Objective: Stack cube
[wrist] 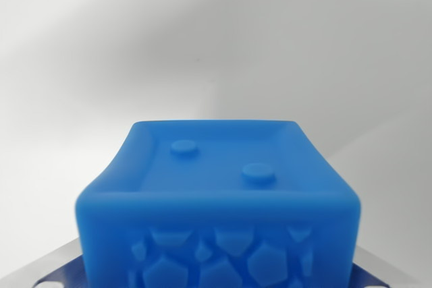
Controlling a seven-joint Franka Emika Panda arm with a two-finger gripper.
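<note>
We see the blue cube (pixel 216 200) filling the wrist view's lower middle, its top face bearing two round studs. Grey metal edges flank its base; we cannot tell whether the tool is apart or clamped.

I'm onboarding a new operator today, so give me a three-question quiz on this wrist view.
1. True or false: the blue cube has two round raised studs on its upper face.
2. What colour is the cube? A) red B) blue C) green
3. Fill in: the face of the cube nearest the camera has a pattern of raised ____ shapes.

Key: 1 true. 2 B. 3 polygon (pentagon-like). The jaws cannot be made out as open or shut in this view; only metal parts show at the bottom corners.
</note>
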